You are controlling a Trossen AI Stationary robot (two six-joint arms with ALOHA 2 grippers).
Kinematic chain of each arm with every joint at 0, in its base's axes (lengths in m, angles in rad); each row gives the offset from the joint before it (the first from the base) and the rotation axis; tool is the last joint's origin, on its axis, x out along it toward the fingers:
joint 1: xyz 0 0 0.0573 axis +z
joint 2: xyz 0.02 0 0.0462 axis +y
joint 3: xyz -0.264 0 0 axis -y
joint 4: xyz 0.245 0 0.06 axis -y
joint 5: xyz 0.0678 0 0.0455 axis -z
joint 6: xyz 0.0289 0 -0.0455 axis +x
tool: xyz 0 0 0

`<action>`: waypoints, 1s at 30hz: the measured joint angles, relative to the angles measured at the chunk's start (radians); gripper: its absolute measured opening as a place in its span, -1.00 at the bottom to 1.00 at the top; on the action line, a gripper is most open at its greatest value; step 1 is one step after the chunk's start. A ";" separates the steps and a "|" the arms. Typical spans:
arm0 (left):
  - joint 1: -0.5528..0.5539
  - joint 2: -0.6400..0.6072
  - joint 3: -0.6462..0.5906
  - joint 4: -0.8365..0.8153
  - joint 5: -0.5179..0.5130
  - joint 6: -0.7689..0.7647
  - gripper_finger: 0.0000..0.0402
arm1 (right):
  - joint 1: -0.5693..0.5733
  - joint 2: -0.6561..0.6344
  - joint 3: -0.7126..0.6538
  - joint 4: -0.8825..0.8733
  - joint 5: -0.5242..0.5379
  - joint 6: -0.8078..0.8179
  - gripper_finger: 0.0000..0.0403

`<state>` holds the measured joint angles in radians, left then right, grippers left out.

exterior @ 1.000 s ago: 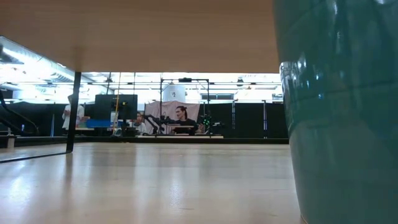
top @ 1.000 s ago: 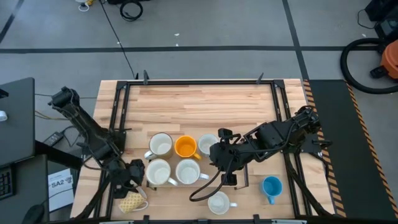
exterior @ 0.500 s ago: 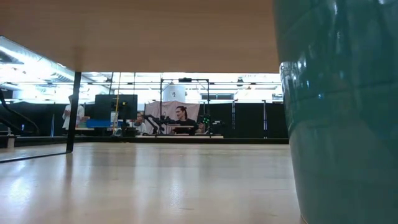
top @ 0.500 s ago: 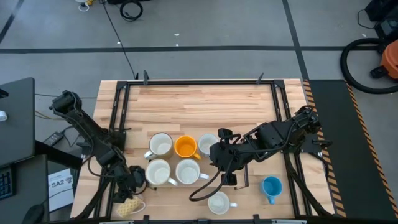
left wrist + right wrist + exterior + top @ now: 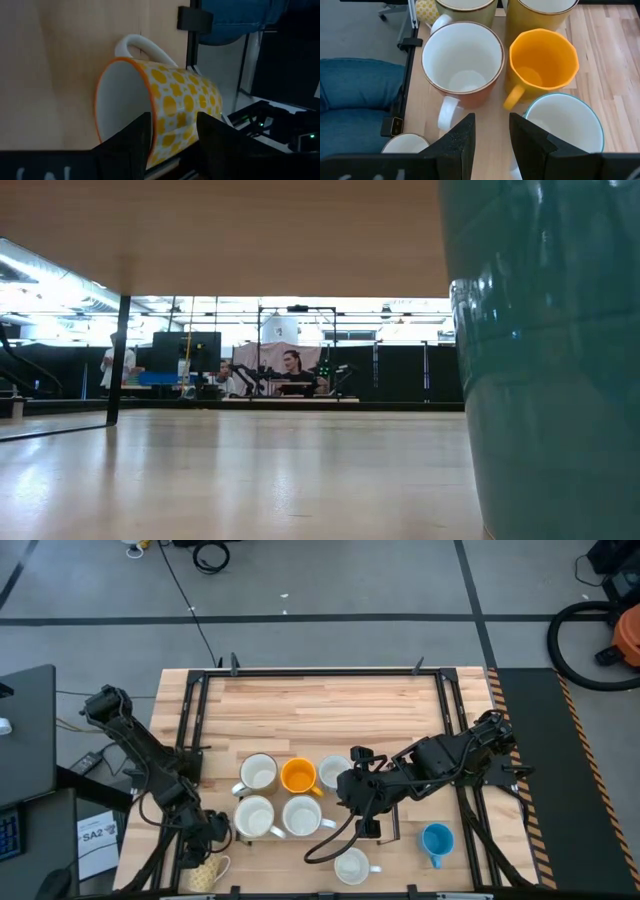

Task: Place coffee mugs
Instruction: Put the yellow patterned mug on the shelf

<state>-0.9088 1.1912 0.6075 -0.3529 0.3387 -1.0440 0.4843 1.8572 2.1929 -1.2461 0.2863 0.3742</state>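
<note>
The yellow patterned mug (image 5: 204, 876) lies on its side at the table's near left corner, its mouth (image 5: 122, 107) facing my left gripper (image 5: 206, 838). That gripper is open and comes down over the mug. One finger (image 5: 131, 142) stands in front of the mouth and the other (image 5: 216, 137) outside the patterned wall. My right gripper (image 5: 350, 792) is open and empty above the cluster of mugs: two white (image 5: 258, 772) (image 5: 253, 815), the orange (image 5: 298, 777), a teal-rimmed white (image 5: 335, 769) and the reddish-brown (image 5: 462, 65). My left gripper straddles the yellow mug's wall (image 5: 172, 112) near the rim, one finger at the mouth and one outside, slanting down from the far side. I cannot tell whether either finger touches it. The mug lies with its side on the table.
A white mug (image 5: 352, 865) and the blue mug (image 5: 437, 840) stand near the front edge; a dark teal-green one fills the low view's right (image 5: 545, 380). A black frame rail (image 5: 185, 755) runs beside the yellow mug. The table's far half is bare wood (image 5: 320, 710).
My left gripper has gone toward the table's near edge and down over the yellow mug, covering more of it. The mug has slid a little toward the near edge.
</note>
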 joint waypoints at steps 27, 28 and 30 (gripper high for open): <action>-0.033 -0.002 0.003 0.012 0.034 -0.043 -0.62 | 0.000 0.000 0.000 0.003 0.000 -0.003 -0.38; -0.036 -0.003 0.003 0.014 0.037 -0.043 -0.66 | 0.000 0.000 0.000 0.003 0.000 -0.003 -0.38; -0.038 -0.004 0.004 0.015 0.046 -0.043 -0.71 | 0.000 0.000 0.000 0.003 0.000 -0.003 -0.38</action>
<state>-0.9465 1.1869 0.6116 -0.3378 0.3845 -1.0871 0.4843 1.8576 2.1929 -1.2427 0.2863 0.3714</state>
